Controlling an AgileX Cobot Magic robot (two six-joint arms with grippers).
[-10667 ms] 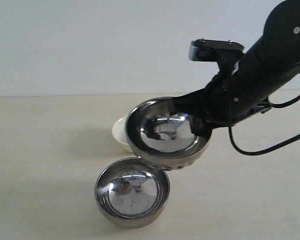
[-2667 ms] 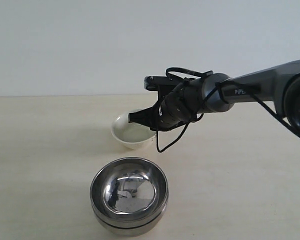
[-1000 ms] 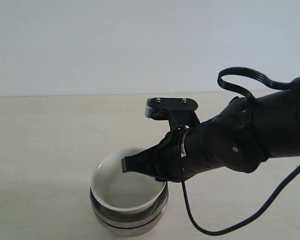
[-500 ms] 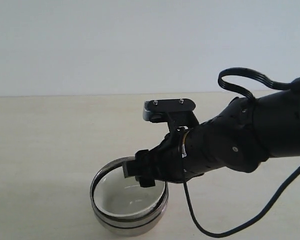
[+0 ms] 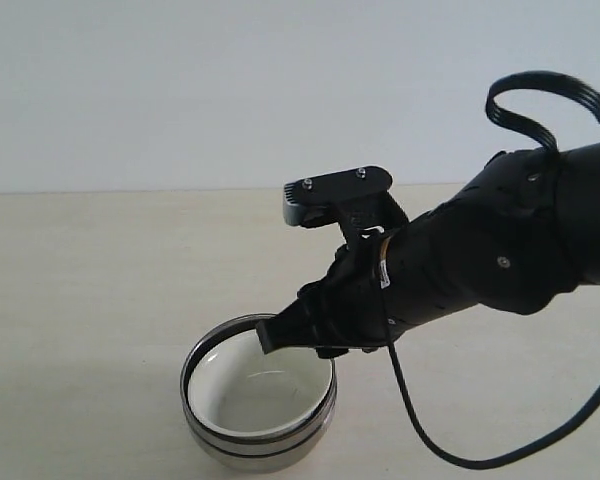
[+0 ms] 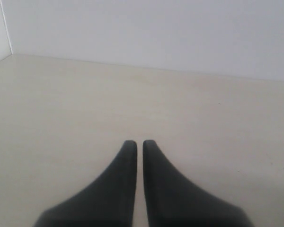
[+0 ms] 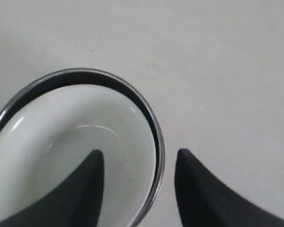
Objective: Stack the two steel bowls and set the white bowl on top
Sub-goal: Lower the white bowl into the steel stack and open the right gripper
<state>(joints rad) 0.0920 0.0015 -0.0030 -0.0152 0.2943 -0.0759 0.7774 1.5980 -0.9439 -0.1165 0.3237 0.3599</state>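
Locate the two steel bowls (image 5: 248, 447) nested one inside the other at the near side of the table (image 5: 80, 290), recognisable by two stacked rims and a dark seam between. Find the white bowl (image 5: 255, 392) seated upright inside the upper steel bowl, level and just within the steel rim. Read the right gripper (image 7: 139, 152) as spread apart and clamped on nothing: one finger above the white interior, the other outside the steel rim, straddling the wall on the arm's side. Contact between inner finger and glaze: not determinable from either view. Read the left gripper (image 6: 136, 143) as closed together and empty, hovering over bare tabletop, no bowl in its own view. Judge the step in hand as a regrasp at the rim to adjust the last placement, all three bowls apparently in final order. For the next move, close the jaws on the rim and nudge the white bowl into place, then release and lift straight up to full clearance above both rims. Avoid any sideways sweep before clearance, likely to hook the wall and tip or drag the stack. Afterwards, withdraw toward the right side and confirm level seating of the white bowl.
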